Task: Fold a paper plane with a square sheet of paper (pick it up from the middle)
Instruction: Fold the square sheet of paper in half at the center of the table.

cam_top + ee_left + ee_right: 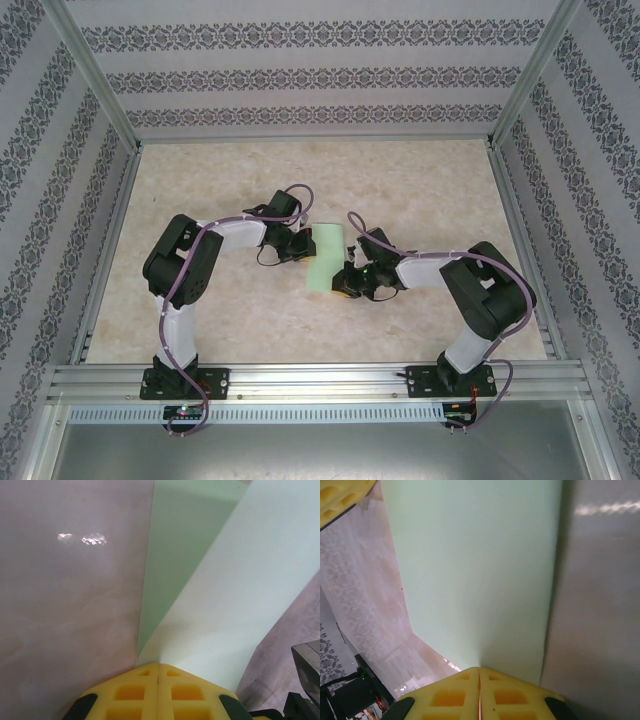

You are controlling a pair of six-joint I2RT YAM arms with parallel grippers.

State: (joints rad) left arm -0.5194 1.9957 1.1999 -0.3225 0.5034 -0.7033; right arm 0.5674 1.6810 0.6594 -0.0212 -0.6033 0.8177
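Paper point(325, 258): thin, smooth, pale green, folded into rectangle on glossy marbled bench point(420, 190). Left end effector point(158, 665) and right end effector point(480, 669) at paper's opposite edges, yellow fingers pressed together, pinching it.

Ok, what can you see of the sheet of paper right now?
The square sheet of paper is thin, plain pale green and unmarked. From above it reads as a narrow strip over the middle of the table. In the left wrist view it is doubled over, two layers meeting where the shut left gripper pinches it. The shut right gripper pinches the opposite edge. Whether it rests on the table I cannot tell.
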